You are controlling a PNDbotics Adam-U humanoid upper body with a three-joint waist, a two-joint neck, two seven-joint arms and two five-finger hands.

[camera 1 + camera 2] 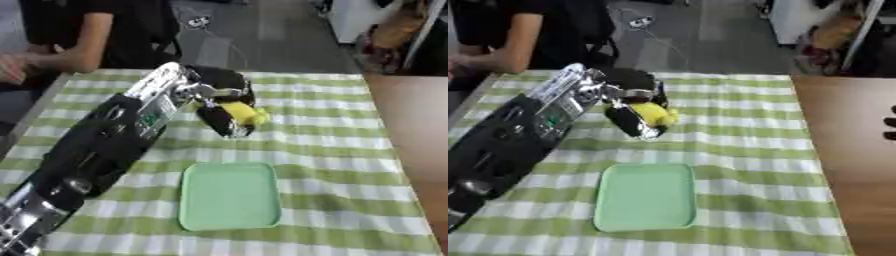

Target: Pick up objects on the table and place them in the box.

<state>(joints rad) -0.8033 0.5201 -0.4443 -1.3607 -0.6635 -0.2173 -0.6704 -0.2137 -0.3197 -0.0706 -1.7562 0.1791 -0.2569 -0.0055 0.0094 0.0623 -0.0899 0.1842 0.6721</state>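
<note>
The left hand (223, 107) clasped a small, probably light yellow object (246, 113) beyond the shallow green plastic tray (229, 196).

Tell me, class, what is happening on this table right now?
The robot's left hand is reaching out over the green-checked tablecloth, with its fingers curled round a small yellow object. A shallow green tray lies on the cloth nearer the robot, below the hand, with nothing in it yet. Of the right hand, only dark fingertips show at the right edge of the right eye view.
</note>
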